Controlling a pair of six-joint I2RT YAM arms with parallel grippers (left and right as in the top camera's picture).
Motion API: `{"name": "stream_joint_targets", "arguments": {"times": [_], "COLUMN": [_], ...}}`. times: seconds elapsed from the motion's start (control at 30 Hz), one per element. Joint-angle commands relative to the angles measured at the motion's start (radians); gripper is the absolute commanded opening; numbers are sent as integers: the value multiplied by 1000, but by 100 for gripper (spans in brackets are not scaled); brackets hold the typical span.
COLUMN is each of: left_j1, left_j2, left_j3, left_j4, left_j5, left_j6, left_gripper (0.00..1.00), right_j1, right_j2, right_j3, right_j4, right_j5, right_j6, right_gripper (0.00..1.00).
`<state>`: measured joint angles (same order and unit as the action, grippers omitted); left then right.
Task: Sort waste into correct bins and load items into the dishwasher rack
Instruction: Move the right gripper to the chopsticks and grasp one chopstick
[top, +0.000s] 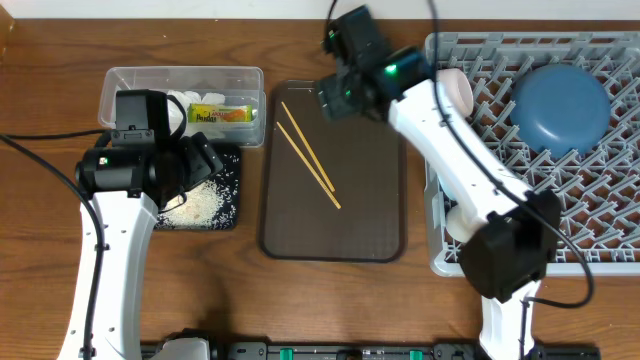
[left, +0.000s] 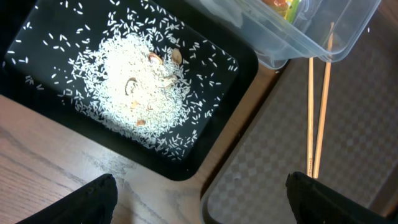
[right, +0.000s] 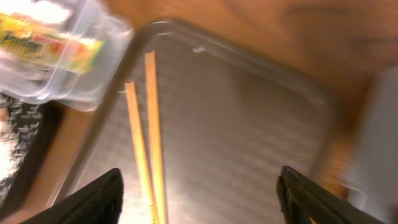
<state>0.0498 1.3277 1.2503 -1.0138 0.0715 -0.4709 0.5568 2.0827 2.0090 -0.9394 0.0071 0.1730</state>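
Observation:
Two wooden chopsticks (top: 308, 155) lie side by side on the brown serving tray (top: 335, 235); they also show in the left wrist view (left: 317, 112) and the right wrist view (right: 146, 143). My right gripper (top: 335, 95) (right: 199, 196) hovers open and empty over the tray's far end, by the chopsticks' tips. My left gripper (top: 205, 155) (left: 202, 199) is open and empty over the black tray (top: 225, 205). Loose rice (left: 140, 81) lies piled in the black tray (left: 31, 25). The clear tub (top: 185, 78) holds white napkins and the snack wrapper (top: 222, 114).
The grey dishwasher rack (top: 600, 220) fills the right side. A blue round dish (top: 562, 105) lies in it upside down. White dishes sit at its left edge (top: 458, 88), one partly hidden by my right arm (top: 460, 222). The clear tub's corner (left: 298, 43) overhangs the black tray.

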Motion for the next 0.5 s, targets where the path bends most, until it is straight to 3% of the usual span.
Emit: {"name": "stream_joint_targets", "arguments": {"times": [0.0,0.47], "left_j1": [3,3], "left_j2": [8,8], "left_j3": [6,6], "left_j4": [-3,-3], "left_j5": [-12,-12], "left_j6": [3,3], "left_gripper": [89,89], "right_j1": [43,106], "right_j2": [86,289], "right_j3": [-47,-48], "right_j4": [30,39], "right_j5": [-84,26], "right_j6": [-7,-40], "right_gripper": [71,44]}}
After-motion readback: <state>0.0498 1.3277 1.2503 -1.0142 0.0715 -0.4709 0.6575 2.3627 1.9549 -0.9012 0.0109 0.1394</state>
